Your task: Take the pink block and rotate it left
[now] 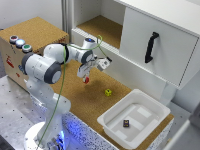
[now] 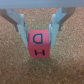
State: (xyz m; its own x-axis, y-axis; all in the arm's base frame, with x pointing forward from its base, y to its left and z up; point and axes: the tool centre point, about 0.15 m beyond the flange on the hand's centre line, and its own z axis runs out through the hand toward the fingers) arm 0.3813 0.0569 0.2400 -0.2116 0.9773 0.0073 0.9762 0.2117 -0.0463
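The pink block (image 2: 38, 44) is a small reddish-pink cube with dark letters on its face. In the wrist view it sits between my two fingers (image 2: 21, 25), which close against its sides. In the exterior view the pink block (image 1: 86, 79) shows as a small red spot at the tips of my gripper (image 1: 86, 76), well above the cork surface (image 1: 75, 92). It does not touch the cork. My gripper (image 2: 38, 35) is shut on it.
A yellow-green cube (image 1: 108, 92) lies on the cork to the exterior view's right of the gripper. A white tray (image 1: 114, 113) holds a dark brown block (image 1: 126, 123). A white cabinet with a black handle (image 1: 151, 47) stands behind. A box with buttons (image 1: 20, 43) sits on the exterior view's left.
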